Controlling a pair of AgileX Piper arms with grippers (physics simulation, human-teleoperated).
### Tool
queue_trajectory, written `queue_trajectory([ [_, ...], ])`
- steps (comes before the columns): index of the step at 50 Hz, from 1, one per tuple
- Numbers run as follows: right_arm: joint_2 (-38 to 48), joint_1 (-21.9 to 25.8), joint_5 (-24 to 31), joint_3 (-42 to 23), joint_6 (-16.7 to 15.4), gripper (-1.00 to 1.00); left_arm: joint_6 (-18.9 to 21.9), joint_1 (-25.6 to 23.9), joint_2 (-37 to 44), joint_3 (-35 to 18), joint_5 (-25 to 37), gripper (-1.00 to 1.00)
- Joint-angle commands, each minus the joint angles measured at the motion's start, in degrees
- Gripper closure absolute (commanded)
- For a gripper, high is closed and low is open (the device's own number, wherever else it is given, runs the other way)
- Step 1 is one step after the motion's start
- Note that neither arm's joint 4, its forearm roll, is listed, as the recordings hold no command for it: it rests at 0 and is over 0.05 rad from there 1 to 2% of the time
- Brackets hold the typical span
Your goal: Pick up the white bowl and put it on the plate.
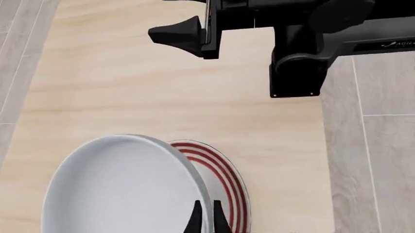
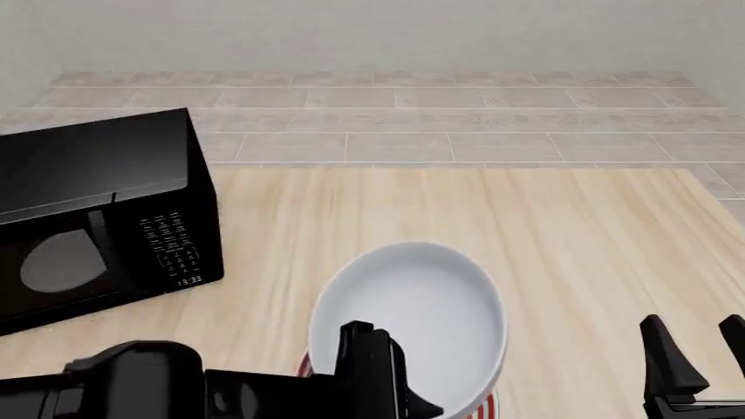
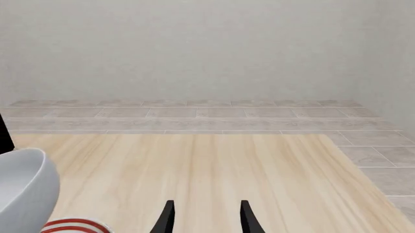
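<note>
Bowl (image 2: pixel 407 323) pinched at rim by left pincer (image 1: pixel 204 221), above plate (image 1: pixel 224 187); right pincer (image 3: pixel 205 216) spread.

microwave (image 2: pixel 99 223) blocking left, bare right tabletop (image 2: pixel 605 253)

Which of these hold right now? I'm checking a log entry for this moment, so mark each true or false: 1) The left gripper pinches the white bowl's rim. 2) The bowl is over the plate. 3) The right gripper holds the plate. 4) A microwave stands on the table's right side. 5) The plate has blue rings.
1) True: the left gripper is closed on the rim of the white bowl.
2) True: the plate shows from under the bowl's edge.
3) False: the right gripper is open and empty, off to the bowl's right.
4) False: the black microwave stands on the left side in the front view.
5) False: its rings are red.
</note>
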Motion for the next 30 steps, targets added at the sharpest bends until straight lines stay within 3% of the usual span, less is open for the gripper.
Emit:
queue_trajectory([
  [1, -0.16, -0.01, 0.0, 0.13, 0.0, -1.0, -0.63, 0.11, -0.52, 1.67, -1.8, 1.0],
  [30, -0.15, -0.01, -0.01, 0.13, -0.01, -1.0, -2.78, 0.24, -1.03, 5.89, -5.24, 1.0],
])
